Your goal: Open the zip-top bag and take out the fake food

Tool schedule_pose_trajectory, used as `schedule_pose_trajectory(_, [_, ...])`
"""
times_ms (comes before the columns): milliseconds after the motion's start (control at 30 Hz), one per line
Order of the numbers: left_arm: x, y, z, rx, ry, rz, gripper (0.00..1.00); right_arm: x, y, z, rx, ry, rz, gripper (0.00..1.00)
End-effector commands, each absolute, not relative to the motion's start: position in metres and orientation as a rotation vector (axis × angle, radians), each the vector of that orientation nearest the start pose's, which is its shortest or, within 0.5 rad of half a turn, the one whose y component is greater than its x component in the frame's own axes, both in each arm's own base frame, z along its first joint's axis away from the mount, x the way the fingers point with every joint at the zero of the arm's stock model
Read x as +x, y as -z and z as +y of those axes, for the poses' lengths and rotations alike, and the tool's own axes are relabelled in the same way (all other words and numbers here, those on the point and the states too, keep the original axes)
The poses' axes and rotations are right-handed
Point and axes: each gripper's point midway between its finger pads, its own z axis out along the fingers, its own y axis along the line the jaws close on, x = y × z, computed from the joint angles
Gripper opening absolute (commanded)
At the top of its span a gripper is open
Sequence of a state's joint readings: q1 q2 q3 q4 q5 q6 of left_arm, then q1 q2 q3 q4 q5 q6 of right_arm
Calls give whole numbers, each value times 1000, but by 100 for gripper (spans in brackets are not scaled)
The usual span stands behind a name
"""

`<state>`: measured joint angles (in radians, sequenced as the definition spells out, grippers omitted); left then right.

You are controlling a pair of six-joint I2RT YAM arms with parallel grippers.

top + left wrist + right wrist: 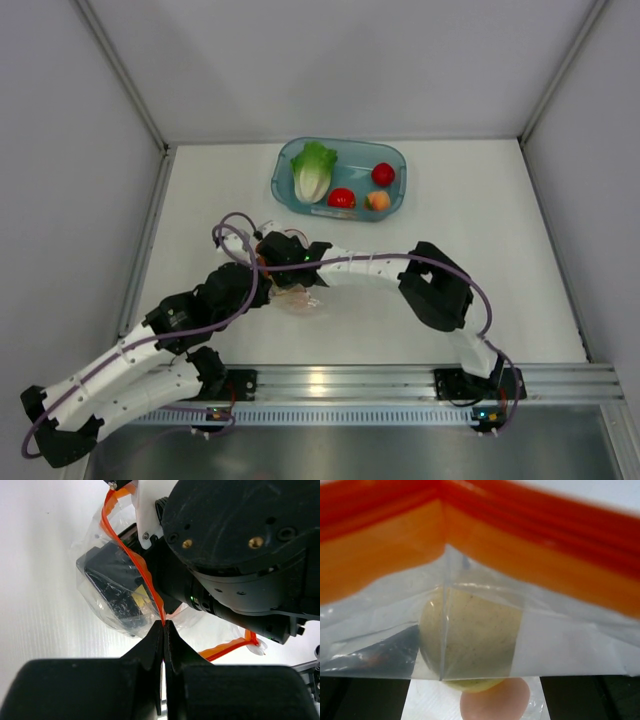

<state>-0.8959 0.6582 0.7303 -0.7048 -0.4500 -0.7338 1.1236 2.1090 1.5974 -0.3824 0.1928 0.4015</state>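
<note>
A small, clear, crinkly zip-top bag (298, 292) lies mid-table on the white table (480, 240), where both arms meet. The left gripper (164, 626) is closed, pinching the bag's orange-red zip strip (127, 547). The strip runs up and away from that pinch, towards the right gripper (120, 592). The right gripper's fingers are wide apart.

Straight ahead of the right gripper, seen through the plastic, are a pale yellow plastic fruit (470, 640) and a pink peach (495, 702). The right arm therefore looks better placed to reach in. A green-white lettuce head (312, 172) lies in the teal translucent plastic bin (285, 165) beyond.
</note>
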Motion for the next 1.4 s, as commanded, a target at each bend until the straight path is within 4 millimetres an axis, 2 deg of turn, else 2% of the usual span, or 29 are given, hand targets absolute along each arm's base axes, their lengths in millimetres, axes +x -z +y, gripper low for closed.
schedule_pose_trajectory(0, [181, -183, -151, -52, 488, 2169, 0, 262, -70, 487, -758, -442, 2251, 92])
schedule_pose_trajectory(33, [180, -184, -151, -53, 492, 2168, 0, 265, -64, 488, -760, -425, 2251, 91])
schedule_pose_trajectory(133, [180, -184, -150, -61, 488, 2163, 0, 271, -61, 487, -739, -405, 2253, 78])
schedule_pose_trajectory(200, [182, -185, -147, -74, 476, 2153, 0, 270, -61, 485, -730, -413, 2251, 73])
schedule_pose_trajectory(267, [184, -185, -145, -91, 466, 2146, 0, 266, -77, 484, -718, -442, 2226, 69])
schedule_pose_trajectory(300, [185, -186, -144, -102, 460, 2141, 0, 264, -78, 480, -718, -440, 2225, 68])
schedule_pose_trajectory(333, [188, -187, -142, -118, 444, 2133, 0, 262, -93, 479, -710, -462, 2205, 67])
schedule_pose_trajectory(400, [191, -189, -140, -137, 428, 2120, 0, 255, -113, 475, -707, -477, 2177, 67])
schedule_pose_trajectory(600, [203, -205, -133, -190, 366, 2069, 0, 238, -153, 467, -734, -504, 2140, 66])
schedule_pose_trajectory(767, [210, -217, -126, -212, 316, 2030, 0, 219, -175, 461, -788, -526, 2108, 65])
schedule_pose_trajectory(800, [210, -218, -126, -213, 314, 2027, 0, 217, -185, 459, -784, -535, 2094, 64])
schedule_pose_trajectory(900, [210, -220, -122, -230, 317, 2012, 0, 216, -197, 447, -776, -503, 2093, 62])
schedule_pose_trajectory(1000, [210, -223, -117, -268, 325, 1986, 0, 224, -195, 433, -755, -398, 2107, 62])
schedule_pose_trajectory(1067, [209, -229, -113, -295, 339, 1958, 0, 224, -185, 422, -779, -324, 2144, 61])
schedule_pose_trajectory(1200, [207, -243, -99, -389, 374, 1880, 0, 216, -151, 411, -808, -252, 2235, 60])
schedule_pose_trajectory(1267, [208, -245, -93, -428, 369, 1851, 0, 210, -140, 407, -824, -253, 2259, 56])
schedule_pose_trajectory(1300, [208, -247, -91, -437, 370, 1842, 0, 210, -148, 413, -799, -308, 2227, 55])
schedule_pose_trajectory(1333, [209, -246, -91, -434, 360, 1845, 0, 205, -146, 408, -821, -309, 2231, 55])
schedule_pose_trajectory(1367, [209, -247, -92, -428, 359, 1848, 0, 196, -144, 415, -858, -370, 2215, 54])
